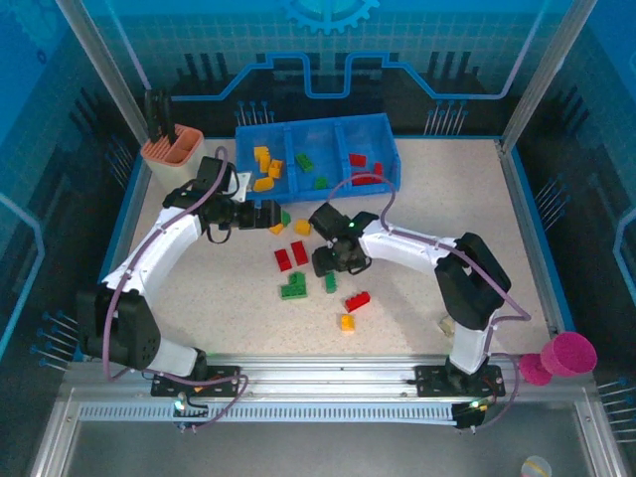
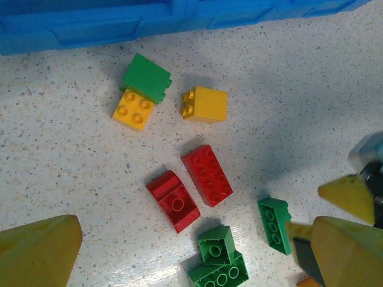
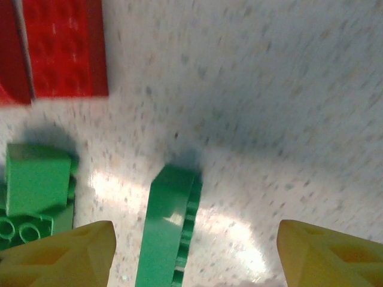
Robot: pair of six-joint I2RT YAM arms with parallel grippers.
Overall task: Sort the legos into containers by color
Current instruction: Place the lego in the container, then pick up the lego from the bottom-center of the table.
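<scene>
right gripper (image 3: 194, 254) spread wider than the green lego (image 3: 170, 230) lying on edge between its fingers, touched by neither, down on the table (image 3: 281, 89). left gripper (image 2: 197, 242) spread fully, pinching nothing, hovering just beside the blue tray (image 2: 90, 27). from the left wrist, studs plain on one of two red legos (image 2: 206, 174) side by side and on two yellow legos (image 2: 204, 103) nearer the tray. from the top, tray compartments told apart: yellow at left, green in the middle, red at right; also a stray yellow lego (image 1: 347, 322) nearer the arm bases.
</scene>
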